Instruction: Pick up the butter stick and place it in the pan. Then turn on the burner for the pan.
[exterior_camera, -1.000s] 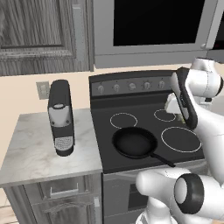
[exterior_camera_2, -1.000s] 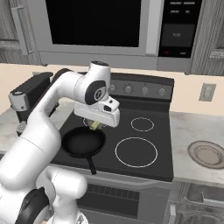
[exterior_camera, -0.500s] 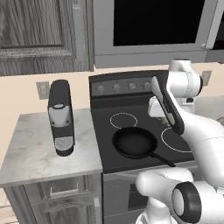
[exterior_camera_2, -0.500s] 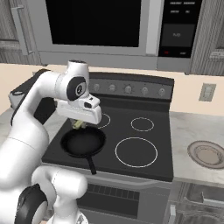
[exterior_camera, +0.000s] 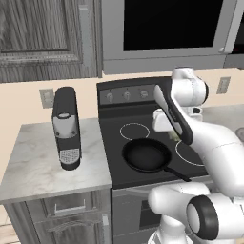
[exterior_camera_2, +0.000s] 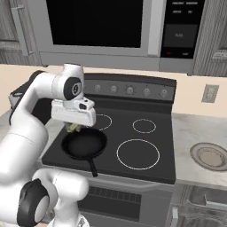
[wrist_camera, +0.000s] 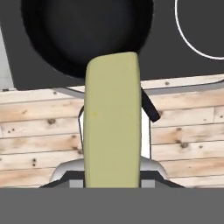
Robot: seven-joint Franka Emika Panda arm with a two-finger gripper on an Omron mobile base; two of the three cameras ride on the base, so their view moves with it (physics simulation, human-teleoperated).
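Observation:
The butter stick (wrist_camera: 113, 118), a pale yellow bar, is held between my fingers and rises up the middle of the hand view. My gripper (exterior_camera_2: 73, 126) is shut on it and hangs high above the stove, toward the pan's near side. The pan is black, round and shallow, on the front left burner, its handle pointing toward the stove's front edge. In the left base view the butter stick (exterior_camera: 174, 136) peeks out below the hand, beside the pan (exterior_camera: 145, 155). In the hand view the pan (wrist_camera: 87, 30) lies just beyond the butter's tip.
A black coffee machine (exterior_camera: 66, 128) stands on the marble counter left of the stove. Several knobs (exterior_camera_2: 130, 90) line the stove's back panel. The large front right burner ring (exterior_camera_2: 138, 154) is bare. A round plate (exterior_camera_2: 212, 156) sits on the right counter.
The arm has swung left across the cooktop with the butter stick, from over the right burners to high above the pan's near side. The pan has not moved.

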